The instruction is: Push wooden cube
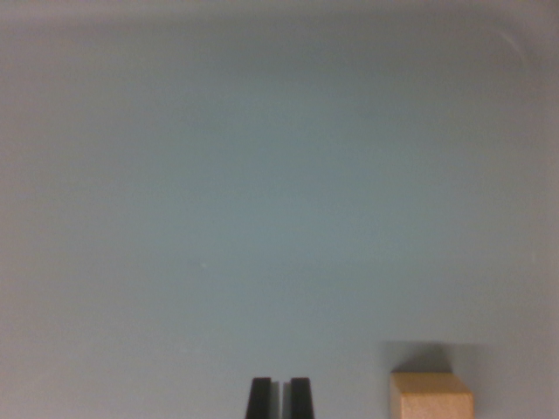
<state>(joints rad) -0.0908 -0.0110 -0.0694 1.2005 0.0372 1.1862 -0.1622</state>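
From my remote seat, the wrist view showed the gripper (pixel 279 398) at the bottom centre of the frame, its two black fingertips (pixel 259 398) flat-faced, matte and squared off. The jaws stood narrow, almost together, with only a thin slit of pale surface showing between them, and they held nothing. The wooden cube (pixel 431 396) sat at the bottom edge, off to the wrist view's right of the jaws and apart from them, with bare surface between. It was a light tan block with crisp straight edges and a smooth, faintly grained face; its lower part was cut off by the frame. A soft dark shadow lay just behind its top edge. The counter (pixel 262 192) filled the rest of the view, a plain, even grey-blue sheet, dull and featureless, dimming slightly toward the corners.
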